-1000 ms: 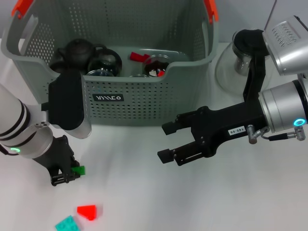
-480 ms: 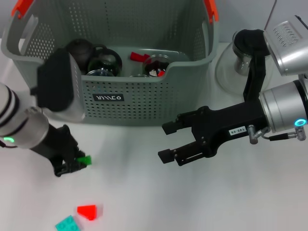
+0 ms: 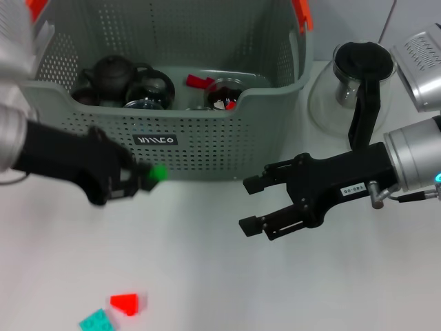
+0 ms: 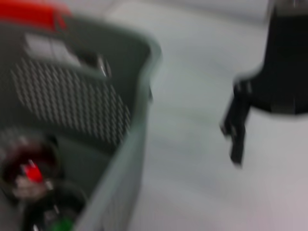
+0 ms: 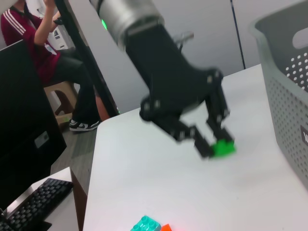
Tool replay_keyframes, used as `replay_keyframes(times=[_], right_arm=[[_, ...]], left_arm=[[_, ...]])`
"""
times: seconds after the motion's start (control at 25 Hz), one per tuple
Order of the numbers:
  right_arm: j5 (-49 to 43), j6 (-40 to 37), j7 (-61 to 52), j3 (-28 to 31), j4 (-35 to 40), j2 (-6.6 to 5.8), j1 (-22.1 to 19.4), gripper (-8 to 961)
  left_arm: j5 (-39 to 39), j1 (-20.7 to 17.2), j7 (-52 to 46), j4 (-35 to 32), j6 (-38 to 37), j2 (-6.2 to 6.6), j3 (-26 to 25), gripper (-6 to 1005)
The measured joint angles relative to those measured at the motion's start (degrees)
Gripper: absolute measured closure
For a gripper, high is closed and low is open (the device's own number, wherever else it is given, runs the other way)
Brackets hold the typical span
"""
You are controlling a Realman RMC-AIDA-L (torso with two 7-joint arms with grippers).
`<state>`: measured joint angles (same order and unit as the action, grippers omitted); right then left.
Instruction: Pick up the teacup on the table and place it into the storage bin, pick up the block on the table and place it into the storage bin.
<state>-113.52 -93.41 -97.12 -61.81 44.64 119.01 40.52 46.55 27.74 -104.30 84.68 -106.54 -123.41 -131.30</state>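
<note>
Now left hand (image 3: 138,178) pinches green block (image 3: 158,172); right hand (image 3: 256,205) agape.

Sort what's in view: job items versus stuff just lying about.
Job items: green block gripped in the left claw; storage bin; red block and teal block on the table.

Lying about: glass pot beside the bin; right claw, open, idle.

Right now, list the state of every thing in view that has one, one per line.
left gripper: shut on the green block, raised in front of the storage bin
right gripper: open, empty, above the table
storage bin: upright, holding teaware
red block: lying on the table
teal block: lying on the table beside it
glass pot: upright, outside the bin
</note>
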Motion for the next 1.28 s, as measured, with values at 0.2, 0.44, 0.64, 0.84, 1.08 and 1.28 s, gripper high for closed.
replay_keyframes(times=[0.2,0.44,0.64,0.84,1.08,1.28], right_arm=[[-0.04,-1.61,-0.09,0.33,-0.05,-0.76,-0.09,100],[-0.04,-2.27,-0.31,0.95,-0.09,-1.6,-0.27,100],[-0.03,-2.56,-0.34,1.74,-0.11,-1.83,-0.6,101],[-0.03,-2.68,-0.35,1.93,-0.64,-1.82,-0.71,101],[-0.02,-2.35,-0.16,2.32,-1.56,-1.4,-0.83,101],[0.05,-2.34,-0.14,2.41,-1.58,-1.25,-0.86,100]], left_arm=[[8.04,0.39,-1.66,1.1,0.14,0.31,-7.37,805],[11.89,3.25,-8.03,-0.2,6.75,2.14,-11.31,803],[11.08,7.65,-13.61,-7.81,17.3,5.13,-11.1,801],[8.58,12.86,-16.35,-20.17,25.98,9.0,-9.7,800],[3.28,14.96,-17.24,-24.92,35.61,8.64,-8.43,797],[1.76,14.61,-17.6,-24.74,39.93,7.77,-6.63,796]])
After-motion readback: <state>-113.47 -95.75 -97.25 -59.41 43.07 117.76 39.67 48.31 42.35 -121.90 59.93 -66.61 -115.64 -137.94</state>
